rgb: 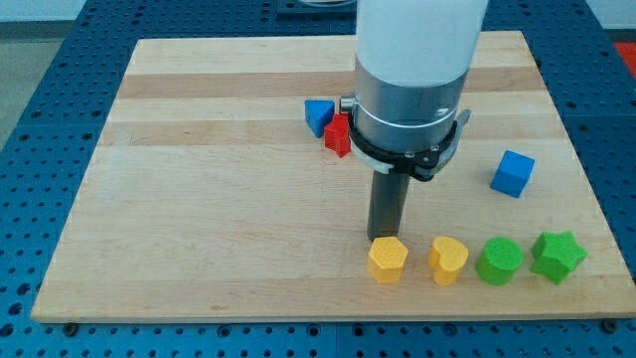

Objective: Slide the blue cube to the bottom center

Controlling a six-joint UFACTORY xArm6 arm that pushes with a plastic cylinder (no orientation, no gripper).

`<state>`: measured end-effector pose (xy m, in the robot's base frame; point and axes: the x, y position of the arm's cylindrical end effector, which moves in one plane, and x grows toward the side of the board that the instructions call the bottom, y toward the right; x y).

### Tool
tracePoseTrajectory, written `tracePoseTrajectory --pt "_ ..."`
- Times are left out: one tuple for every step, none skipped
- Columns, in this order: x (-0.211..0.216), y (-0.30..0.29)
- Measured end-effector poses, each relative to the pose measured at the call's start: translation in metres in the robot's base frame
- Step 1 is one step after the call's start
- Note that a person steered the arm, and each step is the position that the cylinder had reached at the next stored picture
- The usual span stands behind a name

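My tip (383,237) touches the yellow hexagon block (388,260) at lower ctr; blue cube (513,173) sits well apart, mid-right. No claw on rod.

The bench (199,199) was pale wood in glued planks, with visible grain and a smooth, matt finish. Beneath it lay a blue surface (30,99) dotted with holes, seemingly painted metal. The arm's housing (417,40) looked like smooth white plastic with a soft sheen, above a grey brushed-metal collar (407,104). The rod (388,204) was dark and matt. The blue cube (513,173) and yellow block (388,260) looked like matt plastic with faintly ridged faces.
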<state>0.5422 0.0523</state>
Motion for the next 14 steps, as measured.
tracePoseTrajectory --pt "-0.009 0.0" --pt "-0.029 0.014" --pt "-0.03 0.048" --pt "-0.03 0.09" --pt "-0.03 0.137" --pt "-0.038 0.174" --pt "-0.062 0.178" --pt "-0.076 0.174" --pt "-0.091 0.168" --pt "-0.094 0.15" --pt "-0.094 0.109" --pt "-0.097 0.077" --pt "-0.121 0.075" --pt "-0.141 0.059"
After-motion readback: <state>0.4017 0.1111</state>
